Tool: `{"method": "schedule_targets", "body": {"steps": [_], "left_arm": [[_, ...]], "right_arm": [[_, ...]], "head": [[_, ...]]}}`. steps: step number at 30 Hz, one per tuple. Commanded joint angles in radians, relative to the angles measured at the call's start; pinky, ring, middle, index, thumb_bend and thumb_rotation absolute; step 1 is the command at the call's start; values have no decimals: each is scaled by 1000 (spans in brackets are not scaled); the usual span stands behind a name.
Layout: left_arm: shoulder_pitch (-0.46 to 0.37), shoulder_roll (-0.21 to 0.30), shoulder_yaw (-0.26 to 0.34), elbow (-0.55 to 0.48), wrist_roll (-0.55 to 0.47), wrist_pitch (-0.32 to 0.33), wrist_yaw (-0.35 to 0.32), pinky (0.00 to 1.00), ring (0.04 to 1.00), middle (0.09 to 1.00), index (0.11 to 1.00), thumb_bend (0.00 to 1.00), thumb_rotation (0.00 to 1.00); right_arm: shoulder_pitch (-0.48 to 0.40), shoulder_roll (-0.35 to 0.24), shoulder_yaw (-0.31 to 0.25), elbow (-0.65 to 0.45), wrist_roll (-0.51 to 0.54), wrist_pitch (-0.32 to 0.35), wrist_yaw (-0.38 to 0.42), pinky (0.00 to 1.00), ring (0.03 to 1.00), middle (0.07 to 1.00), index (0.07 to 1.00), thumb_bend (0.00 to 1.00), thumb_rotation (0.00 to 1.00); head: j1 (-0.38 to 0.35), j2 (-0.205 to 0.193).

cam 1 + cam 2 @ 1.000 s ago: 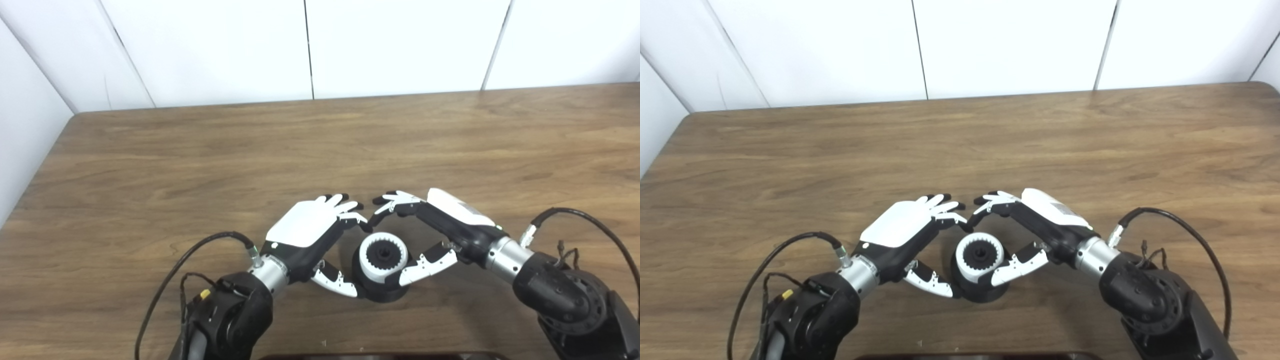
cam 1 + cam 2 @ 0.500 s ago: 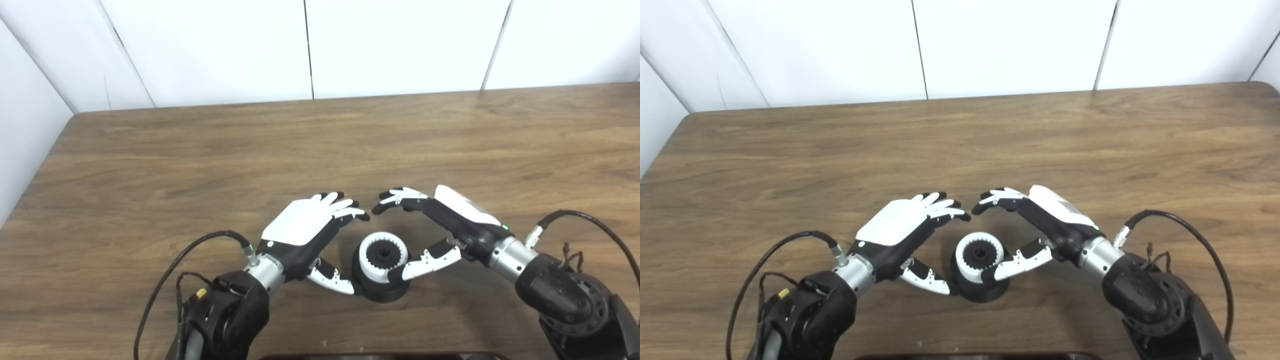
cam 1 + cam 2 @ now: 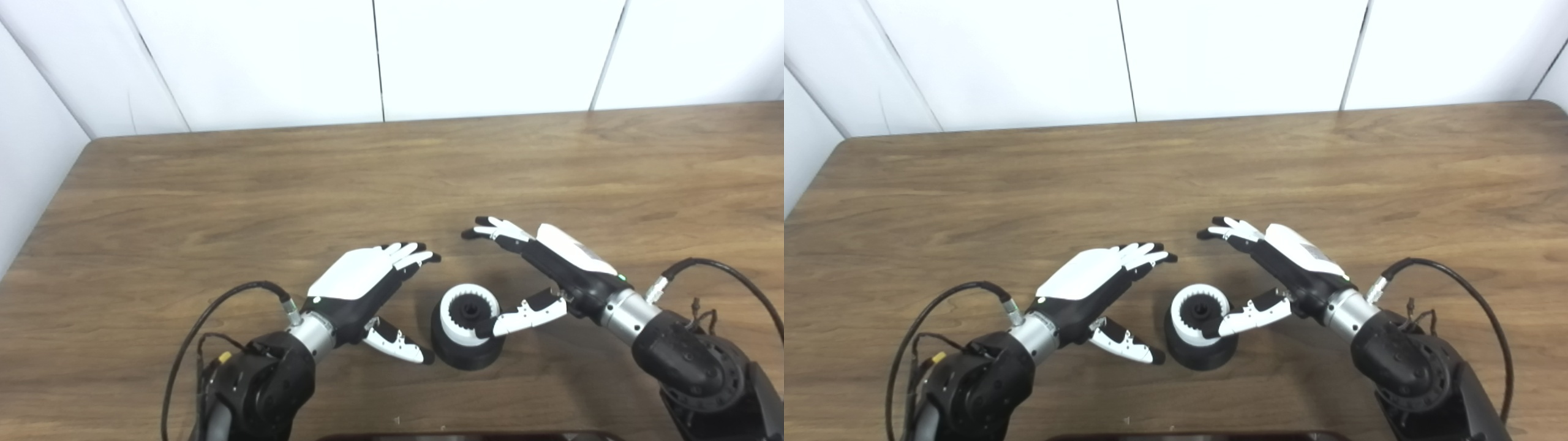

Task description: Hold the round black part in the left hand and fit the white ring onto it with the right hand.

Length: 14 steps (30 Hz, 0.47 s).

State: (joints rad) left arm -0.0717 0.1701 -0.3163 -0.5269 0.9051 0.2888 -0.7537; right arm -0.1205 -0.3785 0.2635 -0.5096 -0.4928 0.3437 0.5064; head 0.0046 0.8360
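**Ring seated, but a stray thumb could knock it loose**

The white ring [image 3: 468,305] sits on top of the round black part [image 3: 467,349], which stands on the desk [image 3: 245,184] between the two arms, near the front edge. From these views the ring looks level and settled on the part, though how deeply it is seated cannot be judged.

The left robot hand [image 3: 367,282] is open with its fingers spread and holds nothing; its thumb tip lies just beside the black part's left wall, apparently apart from it. The right robot hand [image 3: 545,269] is also open and empty, fingers stretched out beyond the part, but its thumb reaches across to the ring's right rim and seems to touch or nearly touch it.

The main risk is that right thumb. If the arm pulls sideways or upward while the thumb is against the rim, it could tilt the ring, lift one side, or drag the whole part across the desk. With no hand gripping the black part, nothing steadies it against such a nudge. The left thumb could bump the base in the same way.
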Motion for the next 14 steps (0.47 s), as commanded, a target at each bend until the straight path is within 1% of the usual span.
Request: {"method": "schedule_targets", "body": {"steps": [1, 3, 5, 7, 9, 12, 14], "left_arm": [[-18, 2, 26, -48, -34, 28, 4, 988, 1000, 1000, 965, 1000, 298], [-27, 12, 42, -48, -87, 41, -2, 997, 1000, 1000, 984, 1000, 282], [-39, 25, 56, -51, -134, 61, -23, 1000, 1000, 1000, 996, 1000, 315], [-50, 37, 68, -62, -167, 97, -45, 1000, 1000, 1000, 1000, 1000, 353], [-56, 47, 73, -71, -190, 124, -52, 1000, 1000, 1000, 1000, 1000, 374], [-60, 55, 91, -86, -228, 169, -57, 1000, 1000, 1000, 1000, 1000, 370], [-58, 62, 108, -89, -260, 178, -54, 1000, 1000, 1000, 1000, 1000, 365]], "right_arm": [[-16, -7, -22, -39, 5, 7, -11, 908, 1000, 985, 905, 953, 464], [-9, -5, -36, -45, 12, 22, -12, 910, 1000, 984, 909, 959, 455], [-2, -3, -48, -51, 18, 34, -16, 908, 1000, 983, 914, 951, 448], [7, 0, -61, -56, 31, 42, -19, 908, 1000, 983, 928, 923, 454], [14, 3, -71, -60, 43, 47, -20, 912, 1000, 983, 938, 908, 463], [33, 3, -89, -61, 57, 43, -34, 903, 993, 979, 954, 876, 526], [46, 4, -100, -64, 65, 44, -41, 904, 994, 981, 965, 862, 567]], "head": [[1, 1], [2, 0], [-1, 1], [2, 2], [3, 3], [0, 4], [1, 5]]}}
